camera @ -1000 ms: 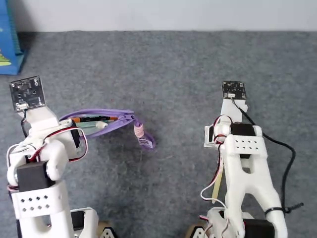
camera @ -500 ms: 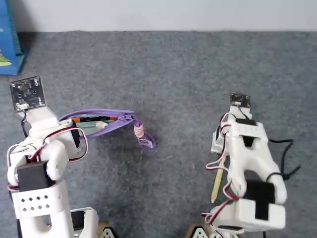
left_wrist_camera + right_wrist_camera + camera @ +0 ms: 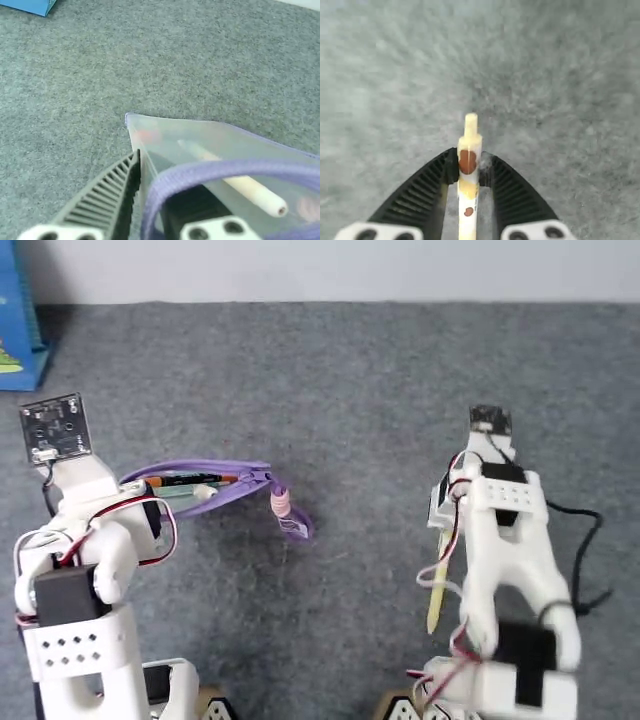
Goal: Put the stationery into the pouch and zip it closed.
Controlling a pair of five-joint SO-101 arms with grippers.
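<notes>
The purple-rimmed clear pouch (image 3: 200, 485) lies open at the left of the grey carpet, with an orange pen (image 3: 190, 479) and other stationery inside. Its zip pull with a pink charm (image 3: 282, 506) hangs off the right end. My left gripper (image 3: 148, 508) is shut on the pouch's left end; in the left wrist view the purple rim (image 3: 210, 170) runs between the gripper (image 3: 150, 192) jaws and a white pen (image 3: 240, 186) lies inside. My right gripper (image 3: 469, 161) is shut on a cream pen (image 3: 468, 150) with brown spots, which hangs under the right arm (image 3: 437, 585).
A blue box (image 3: 15, 330) stands at the far left edge by the white wall. Bare grey carpet (image 3: 360, 410) spreads between the two arms and beyond the pouch.
The right arm has lowered slightly and its gripper has closed on the cream pen. The left arm and the pouch have stayed put.
</notes>
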